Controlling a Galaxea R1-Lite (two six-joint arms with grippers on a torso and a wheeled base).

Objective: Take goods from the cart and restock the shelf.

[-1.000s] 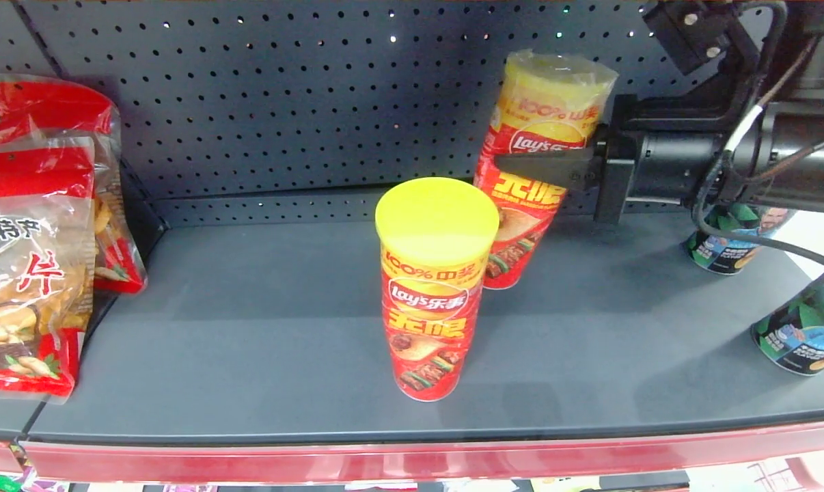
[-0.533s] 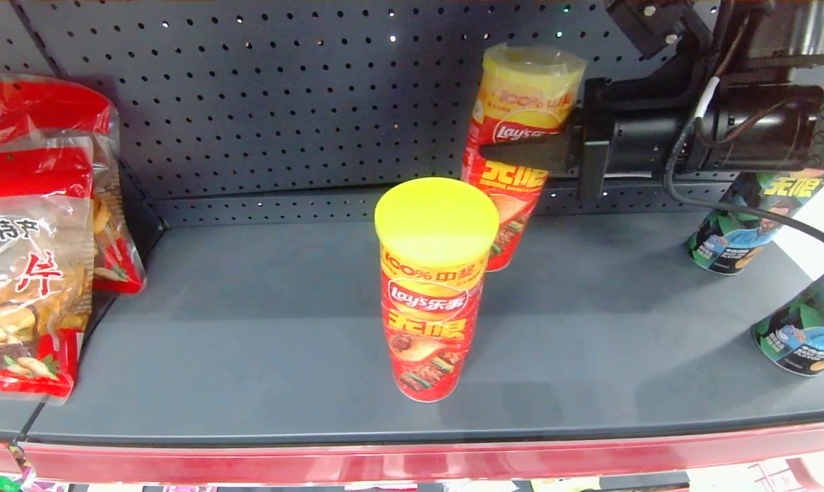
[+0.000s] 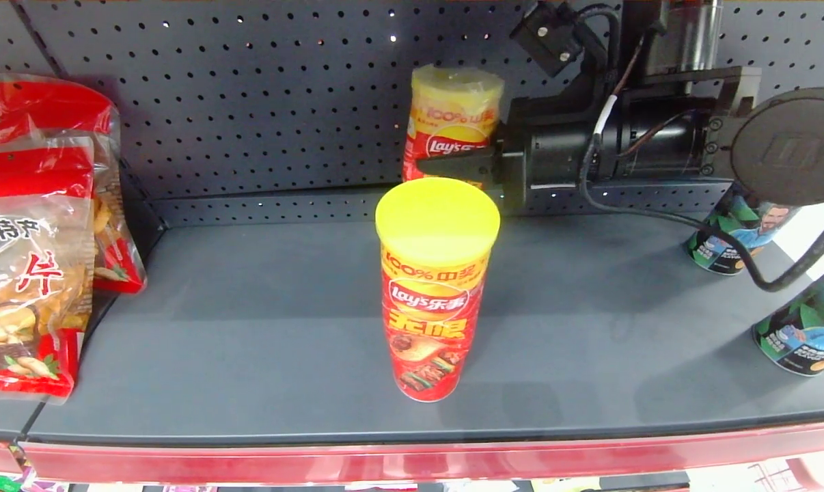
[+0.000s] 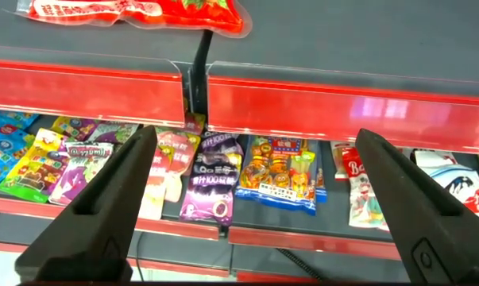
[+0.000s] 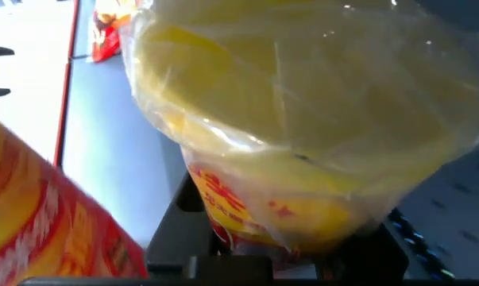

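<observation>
Upright on the grey shelf [image 3: 248, 342], roughly mid-width and toward the front edge: the front can [image 3: 436, 287], red with a flat yellow lid. Directly behind the front can, close to the perforated back panel [image 3: 248, 102]: a second can [image 3: 453, 123] of the same red and yellow kind, its top wrapped in clear film, standing about upright. Clamped around the second can's middle: the right gripper [image 3: 451, 160], with one dark finger [image 3: 456, 166] crossing the can's front just above the front can's lid, and the arm leading off to the right of the front can. Lower part of the second can hidden behind the front can, so cannot tell whether resting on the shelf or held clear. Seen from the right wrist: the second can's filmed yellow top [image 5: 303, 119] up close, with the front can [image 5: 40, 214] just beside. Well to the left of the front can: red snack bags [image 3: 36, 239] leaning at the shelf's end. Well to the right of the front can: two dark green cans [image 3: 733, 232] [image 3: 801, 328]. Just in front of the front can: the red rail [image 3: 385, 458] along the shelf edge. Left gripper [image 4: 255, 135] wide open with nothing between the fingers, facing a red rail [image 4: 318, 99] with coloured snack packets [image 4: 279, 171] beneath; placement relative to the front can not readable.
</observation>
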